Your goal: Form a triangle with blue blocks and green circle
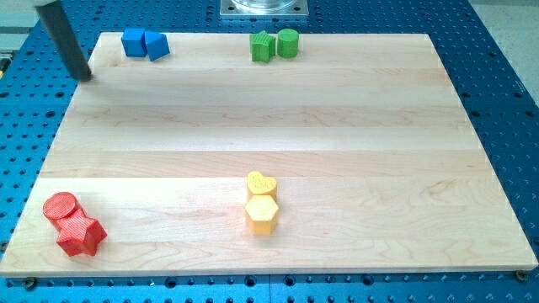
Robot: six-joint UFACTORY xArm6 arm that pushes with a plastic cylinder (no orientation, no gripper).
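Spreading across most of the view, the pale wooden table (278, 126) sits on a blue perforated base (505, 50). There is no hand to open or close; the arm ends in a dark rod, and my tip (85, 77) rests at the table's left edge near the view's top, just left of and a little below the two blue blocks. These, a blue square block (133, 42) and a blue angular block (157, 45), touch each other along the top edge. Well to their right, the green cylinder (288, 42) touches a ridged green block (263, 47). To do this step well, I judge the tip should first part one blue block from its neighbour with short pushes through its centre, so it slides straight instead of spinning.
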